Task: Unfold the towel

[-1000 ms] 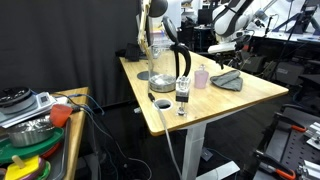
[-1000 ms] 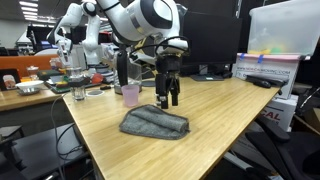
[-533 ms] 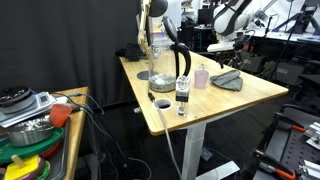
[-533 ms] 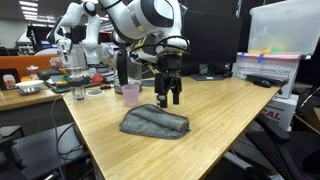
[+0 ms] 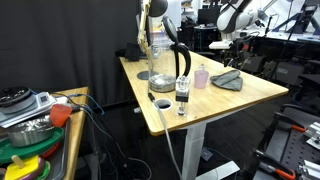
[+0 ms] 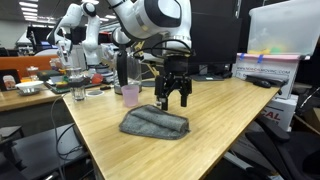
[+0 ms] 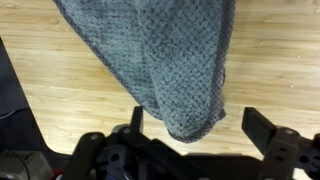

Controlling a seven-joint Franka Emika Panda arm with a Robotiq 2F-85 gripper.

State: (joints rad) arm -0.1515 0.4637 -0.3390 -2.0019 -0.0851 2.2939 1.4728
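Gaping pincer (image 7: 197, 122), towel (image 7: 160, 55) weave wrist-only

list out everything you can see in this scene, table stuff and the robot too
towel: one, grey-green, rumpled on the table below the claw
pink cup: one, pink, upright on the table, apart from the towel
glass jug: one, clear with black handle, on the table beyond the cup
small bottle: one, clear with dark band round its middle, near the table's edge
clear bin: one, see-through, off to the right in an exterior view
table: one, light wood, holding all of these except perhaps the bin
arm: one, white, reaching over the table
claw: one, black, open, over the towel's far edge
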